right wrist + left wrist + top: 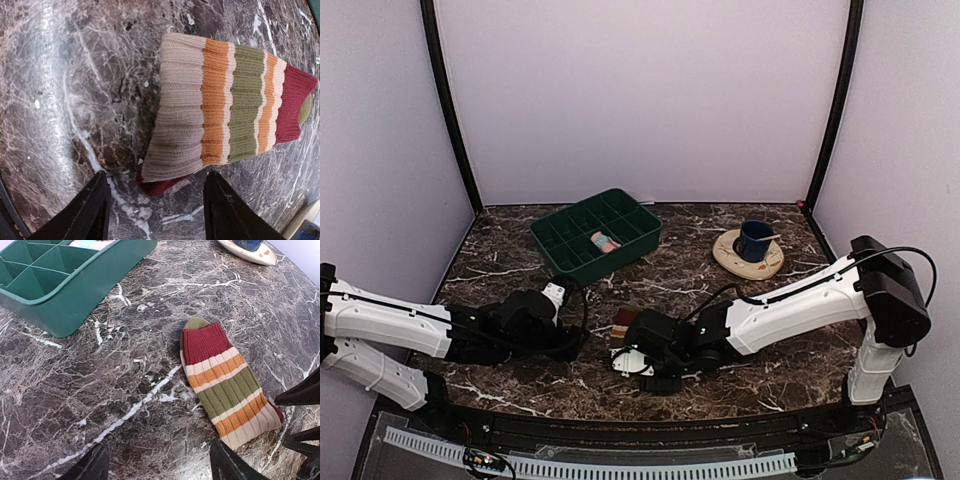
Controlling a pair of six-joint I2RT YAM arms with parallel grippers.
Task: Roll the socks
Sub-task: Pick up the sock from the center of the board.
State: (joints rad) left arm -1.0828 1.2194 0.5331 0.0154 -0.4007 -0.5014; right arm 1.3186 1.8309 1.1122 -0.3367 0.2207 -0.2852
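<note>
Dark marble table (690,270): striped sock (225,105) lies flat, unrolled. Right hand (155,176) apart at its cuff, left hand (159,446) apart nearby. Pink roll (605,241) apparently done, in tray (552,238).

Dark marbled table (500,262), enclosed by pale walls. A green divided tray (556,242) sits at the rear, left of centre. A pink sock (605,241) with teal patches lies in one of its compartments, on the near right side. Well apart to the right, a tan saucer (770,267) carries a dark blue cup (754,240).

The left gripper (570,326) and right gripper (632,350) sit low near the table's centre, facing each other. Between them a dark red and tan piece of a second sock (623,321) shows; the right gripper hides the rest. Both jaws are partly open.
</note>
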